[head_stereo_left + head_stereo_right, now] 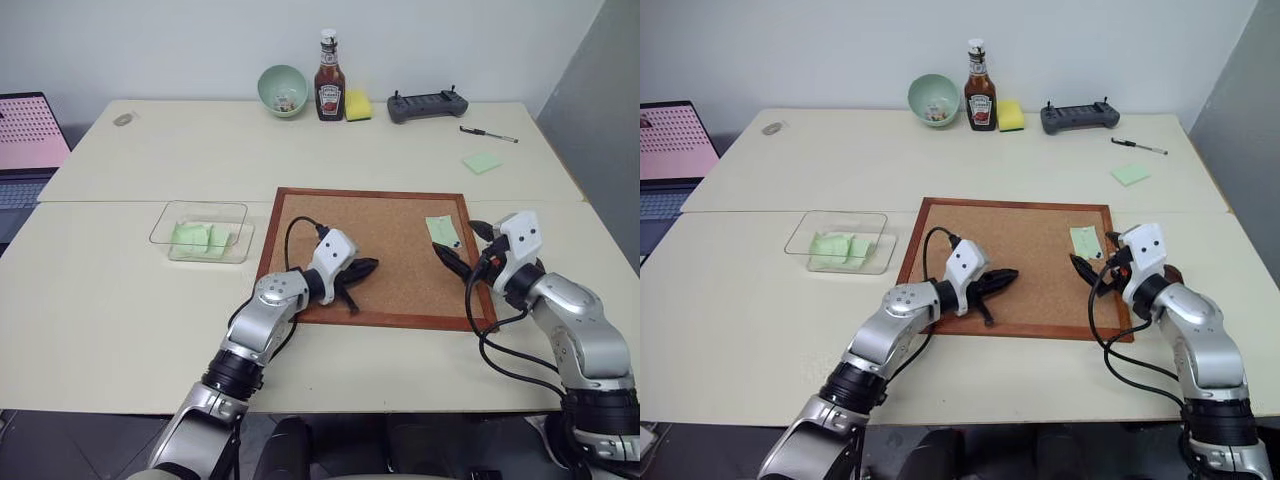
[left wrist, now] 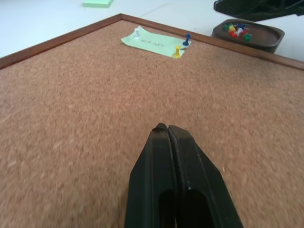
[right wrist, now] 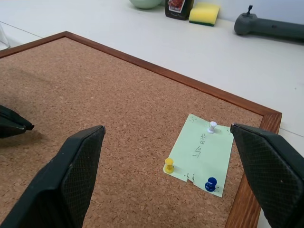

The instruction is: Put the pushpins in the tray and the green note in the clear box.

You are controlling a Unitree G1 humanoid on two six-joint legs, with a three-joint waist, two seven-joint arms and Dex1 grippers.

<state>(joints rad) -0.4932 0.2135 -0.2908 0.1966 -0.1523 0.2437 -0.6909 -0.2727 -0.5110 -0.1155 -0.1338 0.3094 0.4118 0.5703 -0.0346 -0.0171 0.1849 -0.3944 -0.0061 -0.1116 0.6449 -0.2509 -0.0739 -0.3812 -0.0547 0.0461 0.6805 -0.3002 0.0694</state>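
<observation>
Green note [image 3: 201,151] lies pinned to the cork board [image 1: 370,250] near its right edge by white, yellow and blue pushpins [image 3: 169,165]. Left gripper [image 2: 168,130] hovers over bare cork, fingers pressed together; right gripper [image 3: 166,137] faces the note, fingers spread.

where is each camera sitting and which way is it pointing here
Left and right eye views: on the head, looking forward and down over the cork board on the table; both arms show.
Left wrist view: along the shut left pincer, low over the cork toward the green note and tray.
Right wrist view: between the open right pincer fingers, down at the pinned note.
Both wrist views share the note's white, yellow and blue pushpins.
</observation>
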